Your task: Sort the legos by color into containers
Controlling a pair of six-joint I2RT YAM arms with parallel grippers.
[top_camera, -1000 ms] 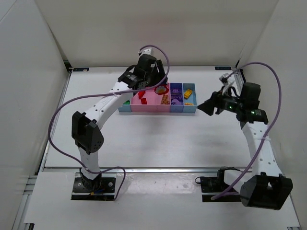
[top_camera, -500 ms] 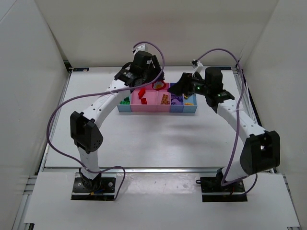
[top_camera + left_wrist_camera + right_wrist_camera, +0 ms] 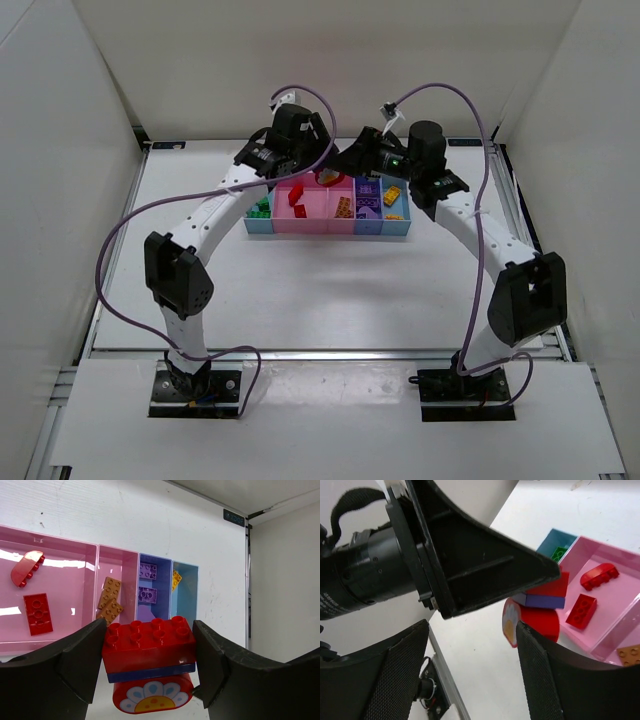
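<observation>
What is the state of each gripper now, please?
Left gripper: closed on a red lego stack.
Right gripper: open, holding nothing.

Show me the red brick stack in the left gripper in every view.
Top external: red brick stack, upper centre, by the wide pink bin's far edge.
Left wrist: bottom centre, between the left gripper's fingers.
Right wrist: centre right, under the left gripper's finger.
Shared landmark: the wide pink bin holding two red bricks.
</observation>
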